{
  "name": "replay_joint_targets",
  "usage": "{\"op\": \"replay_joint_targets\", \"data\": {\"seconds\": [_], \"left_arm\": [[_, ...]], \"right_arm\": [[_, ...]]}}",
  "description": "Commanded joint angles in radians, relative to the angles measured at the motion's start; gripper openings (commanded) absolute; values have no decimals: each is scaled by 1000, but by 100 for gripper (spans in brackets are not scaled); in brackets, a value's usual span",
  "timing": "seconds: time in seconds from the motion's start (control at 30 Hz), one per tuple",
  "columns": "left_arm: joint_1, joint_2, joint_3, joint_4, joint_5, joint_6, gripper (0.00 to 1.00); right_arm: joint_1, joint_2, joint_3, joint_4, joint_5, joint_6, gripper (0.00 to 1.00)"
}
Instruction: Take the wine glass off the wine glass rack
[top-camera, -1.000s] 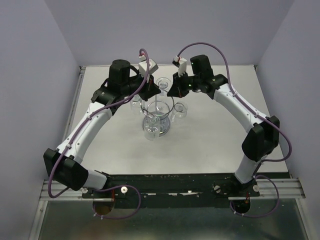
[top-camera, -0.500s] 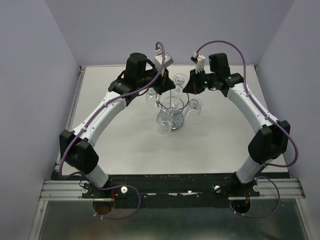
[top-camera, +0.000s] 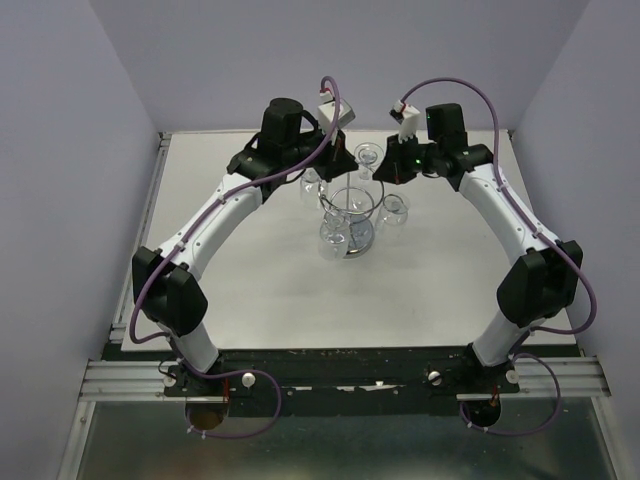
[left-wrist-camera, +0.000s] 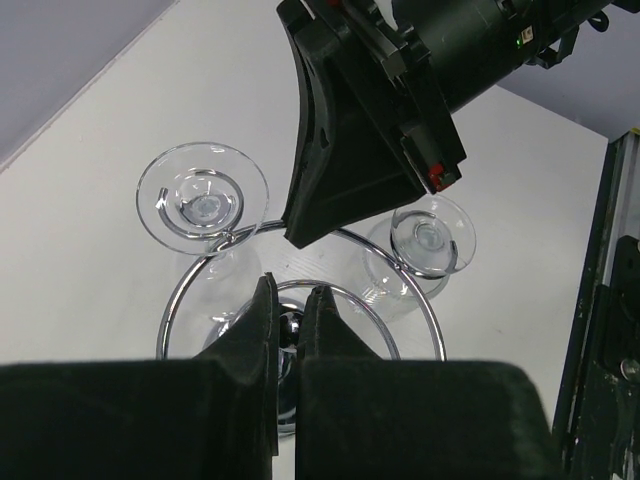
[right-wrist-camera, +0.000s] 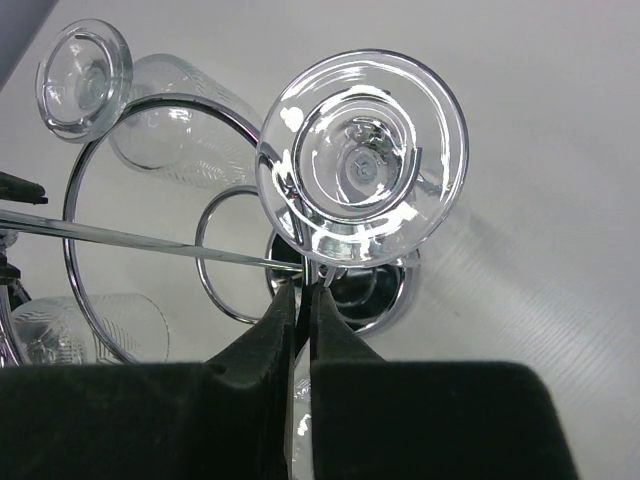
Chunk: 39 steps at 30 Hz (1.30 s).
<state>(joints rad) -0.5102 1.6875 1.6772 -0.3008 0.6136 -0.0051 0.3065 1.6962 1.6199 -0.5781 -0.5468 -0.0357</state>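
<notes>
Seen from above, the left arm sweeps up from the lower left of the frame and sets the left gripper over the wine glass rack. The rack stands on the white table, just above the middle of the picture. The wine glass hangs bowl-down at the rack's upper edge, with other glasses around the hoop. Just beside it is the right gripper, whose right arm curves in from the lower right.

In the left wrist view, the left claw's fingers stand close together on either side of the rack's central post, inside the ring hoop. Whether they clamp it cannot be told.

In the right wrist view, the right claw's fingers are drawn almost together. Their tips are at the lower left rim of the glass's round foot, which rests in a loop holder. Whether they pinch anything cannot be told.
</notes>
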Motion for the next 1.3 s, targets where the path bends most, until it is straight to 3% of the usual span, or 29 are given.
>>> {"op": "replay_joint_targets", "data": {"seconds": [0.0,0.03,0.1,0.2,0.3,0.5,0.77,0.93,1.07,1.17,1.27], "left_arm": [[24,-9,50,105,-101,19,4],[24,-11,59,88,-103,25,18],[22,-12,72,66,-110,42,45],[22,-11,99,23,-132,60,68],[24,-17,118,-14,-153,74,86],[25,-116,84,-23,-198,80,99],[32,-392,-66,-53,-262,160,99],[38,-532,-218,-168,-281,336,99],[44,-589,-290,-291,-244,393,99],[58,-626,-423,-313,-184,398,99],[59,-698,-613,-207,-128,369,99]], "right_arm": [[8,-32,21,4,-88,-24,20],[6,-38,20,4,-84,-17,32],[8,-46,17,3,-73,-15,44],[6,-50,26,1,-62,-9,57],[3,-59,38,-9,-59,-1,61],[-12,-96,61,-46,-44,0,73],[-59,-239,-83,-62,5,28,79],[-95,-348,-216,7,117,86,88],[-151,-403,-362,50,171,184,93],[-182,-428,-454,53,186,201,95],[-199,-457,-537,73,180,204,96]]}}
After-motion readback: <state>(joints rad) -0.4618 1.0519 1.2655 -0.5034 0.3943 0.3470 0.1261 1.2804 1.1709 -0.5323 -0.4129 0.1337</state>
